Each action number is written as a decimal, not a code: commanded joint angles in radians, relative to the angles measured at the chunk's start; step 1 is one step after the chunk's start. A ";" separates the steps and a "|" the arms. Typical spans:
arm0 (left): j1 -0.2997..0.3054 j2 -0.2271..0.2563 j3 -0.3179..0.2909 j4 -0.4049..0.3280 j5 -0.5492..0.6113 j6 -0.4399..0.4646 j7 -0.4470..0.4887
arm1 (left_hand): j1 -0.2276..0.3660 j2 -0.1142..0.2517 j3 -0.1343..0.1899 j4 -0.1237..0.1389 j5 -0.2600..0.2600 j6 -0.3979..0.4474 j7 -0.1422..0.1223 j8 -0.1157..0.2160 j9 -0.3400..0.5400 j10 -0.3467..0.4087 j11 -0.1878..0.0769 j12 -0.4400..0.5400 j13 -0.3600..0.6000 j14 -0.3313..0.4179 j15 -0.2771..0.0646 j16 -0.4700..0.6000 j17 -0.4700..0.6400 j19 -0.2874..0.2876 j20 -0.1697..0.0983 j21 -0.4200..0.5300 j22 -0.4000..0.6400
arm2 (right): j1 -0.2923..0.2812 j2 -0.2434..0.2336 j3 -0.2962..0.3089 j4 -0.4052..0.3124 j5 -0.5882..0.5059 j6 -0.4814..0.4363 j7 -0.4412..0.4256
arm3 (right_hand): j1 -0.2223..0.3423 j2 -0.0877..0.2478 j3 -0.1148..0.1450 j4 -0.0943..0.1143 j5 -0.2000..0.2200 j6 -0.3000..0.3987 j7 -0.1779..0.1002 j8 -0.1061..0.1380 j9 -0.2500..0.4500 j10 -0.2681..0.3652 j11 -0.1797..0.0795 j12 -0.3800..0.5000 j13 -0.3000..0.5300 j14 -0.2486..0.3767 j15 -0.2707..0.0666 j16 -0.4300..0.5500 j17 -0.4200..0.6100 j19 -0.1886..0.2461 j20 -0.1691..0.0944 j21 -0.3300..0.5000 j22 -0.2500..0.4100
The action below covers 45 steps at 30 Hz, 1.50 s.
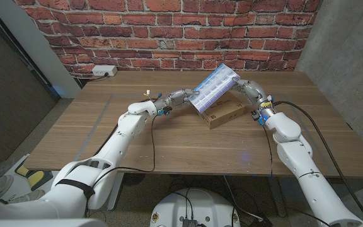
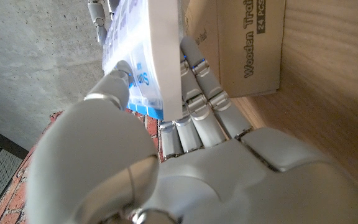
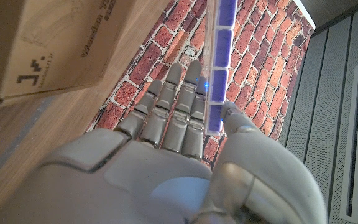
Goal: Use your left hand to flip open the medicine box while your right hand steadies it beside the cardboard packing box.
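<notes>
- The medicine box, a flat white-and-blue case with rows of small compartments, is held tilted above the counter in the upper middle of the head view, its lower corner at the left hand and its upper corner at the right hand.
- The left hand grips the box's lower left end. In the left wrist view the thumb presses the printed blue-and-white face while the fingers lie along the white back, so the box edge is pinched between them.
- The right hand holds the box's upper right end. In the right wrist view the thumb sits on one side of the blue compartment strip and the fingers on the other.
- The cardboard packing box lies on the counter just below and behind the medicine box, which hides its upper left part in the head view.
- Its printing is cut off by the frame edge in both wrist views, reading "Wooden Trai" and "24 PCS" in the left one.
- Whether any lid on the medicine box is open cannot be made out.
- A white power strip sits at the counter's far left edge against the brick wall.
</notes>
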 commanded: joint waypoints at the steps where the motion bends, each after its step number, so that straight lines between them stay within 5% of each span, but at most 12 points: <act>1: -0.016 -0.002 -0.003 0.035 0.012 -0.014 -0.008 | 0.101 0.092 0.016 0.019 0.003 0.029 0.021 -0.001 0.003 0.047 -0.062 0.004 0.008 0.013 -0.014 0.005 0.006 -0.005 -0.021 0.010 0.001 | 0.019 0.029 -0.007 0.029 -0.013 0.057 -0.025 | 0.046 -0.001 0.039 0.039 -0.008 0.126 -0.069 0.027 0.019 0.085 -0.013 0.043 0.023 0.074 -0.123 0.041 0.026 0.028 -0.025 0.038 0.011; 5: -0.022 -0.006 -0.006 0.047 0.015 -0.018 -0.011 | 0.102 0.092 0.016 0.018 0.002 0.029 0.021 -0.002 0.004 0.047 -0.061 0.004 0.011 0.013 -0.014 0.005 0.007 -0.006 -0.021 0.013 0.000 | 0.020 0.034 -0.009 0.027 -0.052 0.075 -0.061 | 0.133 -0.005 0.037 0.018 -0.006 0.173 -0.060 0.088 0.073 0.231 -0.051 0.136 0.099 0.191 -0.151 0.145 0.120 0.077 -0.046 0.112 0.036; 9: -0.027 -0.010 -0.009 0.057 0.017 -0.022 -0.017 | 0.101 0.091 0.017 0.018 0.002 0.030 0.022 -0.004 0.003 0.046 -0.057 0.002 0.013 0.013 -0.013 0.004 0.008 -0.007 -0.022 0.016 0.000 | 0.015 0.036 -0.011 0.004 -0.106 0.063 -0.111 | 0.195 -0.007 0.030 0.010 0.002 0.180 -0.046 0.143 0.136 0.272 -0.093 0.207 0.193 0.246 -0.158 0.214 0.202 0.092 -0.062 0.173 0.068; 15: -0.028 -0.012 -0.011 0.058 0.024 -0.019 -0.015 | 0.101 0.091 0.017 0.019 0.001 0.030 0.025 -0.005 0.007 0.048 -0.059 0.001 0.014 0.012 -0.013 0.004 0.010 -0.009 -0.021 0.020 0.000 | 0.015 0.036 -0.010 0.007 -0.110 0.072 -0.121 | 0.224 -0.012 0.018 0.038 0.015 0.182 -0.059 0.211 0.223 0.280 -0.123 0.290 0.317 0.264 -0.159 0.241 0.271 0.084 -0.086 0.238 0.108; 32: -0.034 -0.019 -0.008 0.071 0.043 -0.025 -0.018 | 0.101 0.090 0.020 0.019 0.001 0.033 0.023 -0.008 0.010 0.050 -0.060 -0.002 0.020 0.013 -0.014 0.004 0.014 -0.013 -0.022 0.030 -0.001 | 0.069 0.051 -0.013 0.110 0.068 0.130 0.044 | 0.221 -0.022 0.003 0.072 0.021 0.166 -0.061 0.255 0.286 0.241 -0.107 0.322 0.398 0.218 -0.157 0.207 0.295 0.040 -0.107 0.278 0.133; 45: -0.031 -0.026 -0.019 0.075 0.046 -0.028 -0.001 | 0.102 0.089 0.023 0.018 0.001 0.035 0.026 -0.012 0.011 0.054 -0.059 -0.005 0.022 0.013 -0.014 0.004 0.017 -0.015 -0.023 0.037 -0.002 | 0.068 0.068 -0.007 0.114 0.024 0.148 -0.003 | 0.226 -0.026 -0.005 0.077 0.024 0.184 -0.069 0.269 0.293 0.246 -0.099 0.324 0.398 0.215 -0.157 0.199 0.307 0.027 -0.113 0.300 0.142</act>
